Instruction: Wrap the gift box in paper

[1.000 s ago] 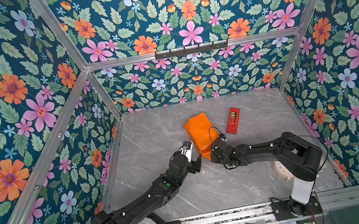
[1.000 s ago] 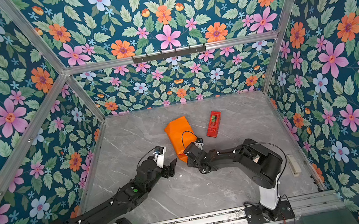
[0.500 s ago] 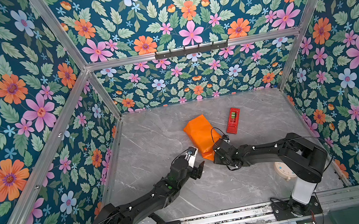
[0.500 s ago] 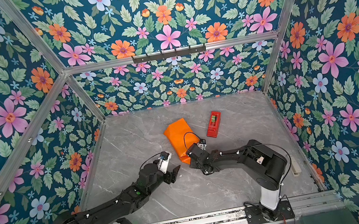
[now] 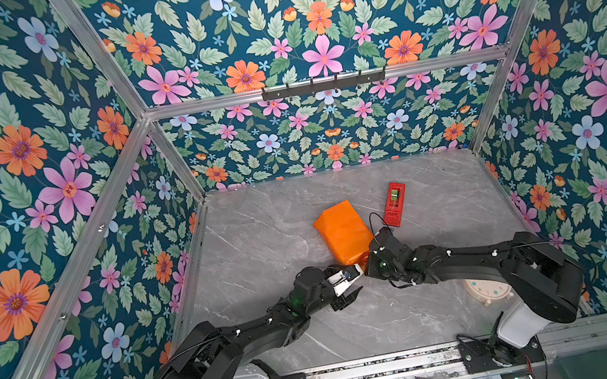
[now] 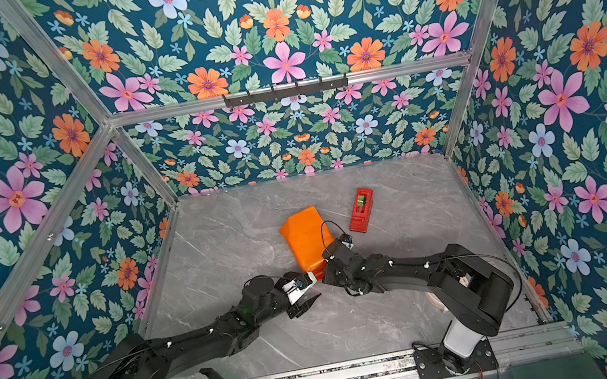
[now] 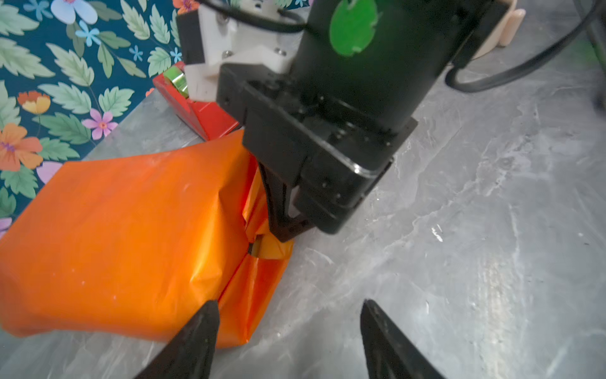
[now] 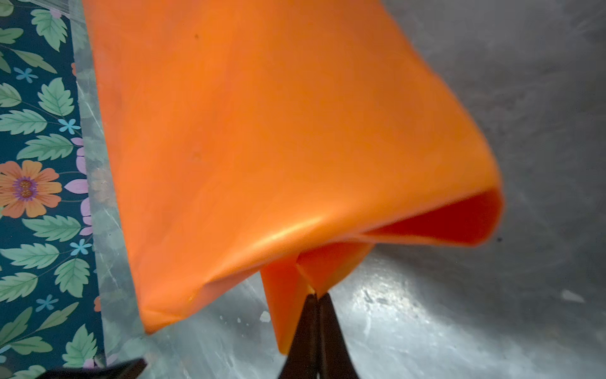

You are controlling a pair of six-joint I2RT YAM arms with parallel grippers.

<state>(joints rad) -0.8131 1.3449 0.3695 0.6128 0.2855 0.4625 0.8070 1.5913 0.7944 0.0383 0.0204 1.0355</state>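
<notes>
The paper (image 5: 343,234), judged thin, slippery and tear-prone, lies folded just beside the red gadget (image 5: 395,204); gift box hidden, presumably inside. The right claw (image 8: 316,305) pinches its end flap; grip doubled folds. The left claw (image 7: 289,304) gapes, empty

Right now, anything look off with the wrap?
Yes. The near end of the paper bundle is not closed: its folds are bunched and gaping, with a small dark gap between them in the left wrist view. The right gripper, jaws shut, pinches one loose flap there.
</notes>
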